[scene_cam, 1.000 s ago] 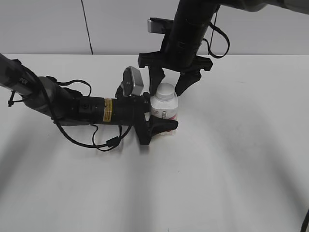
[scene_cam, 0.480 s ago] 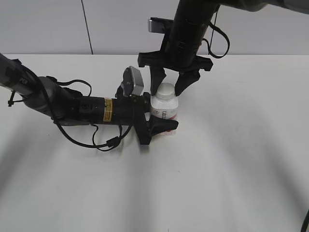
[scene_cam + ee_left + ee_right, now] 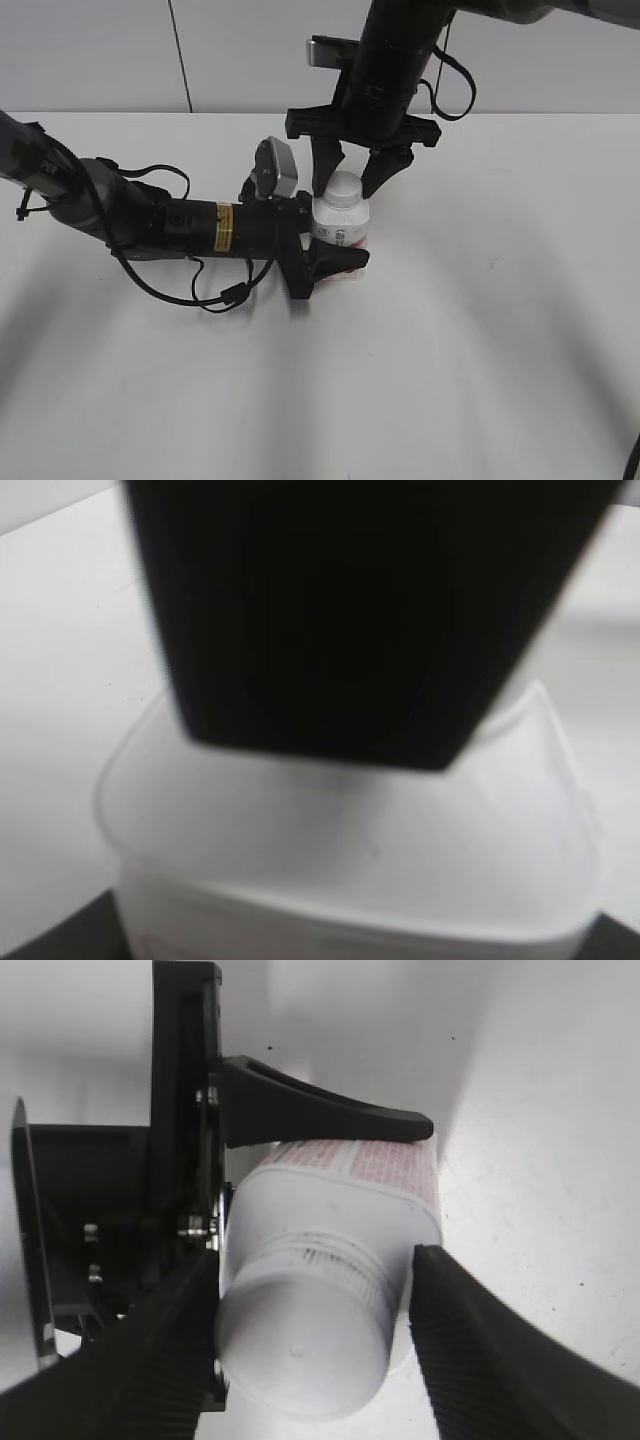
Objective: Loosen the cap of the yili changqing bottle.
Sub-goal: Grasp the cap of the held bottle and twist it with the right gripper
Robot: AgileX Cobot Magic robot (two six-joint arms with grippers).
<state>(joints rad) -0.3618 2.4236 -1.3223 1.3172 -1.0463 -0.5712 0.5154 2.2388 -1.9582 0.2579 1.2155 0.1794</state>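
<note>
Right wrist view shows the cap (image 3: 300,1355) between the right gripper (image 3: 310,1360)'s spread fingers, not yet pinched. The yili changqing bottle (image 3: 341,222) stands upright mid-table (image 3: 480,330), its body clamped by the left gripper (image 3: 325,252). To my eye, close squarely on the cap's rim before twisting, keeping the lower grip firm.

Nothing legible anywhere. Red print on the yili changqing bottle (image 3: 352,1163) label too small and blurred to read; yellow sticker (image 3: 224,229) on the left arm equally unreadable.
</note>
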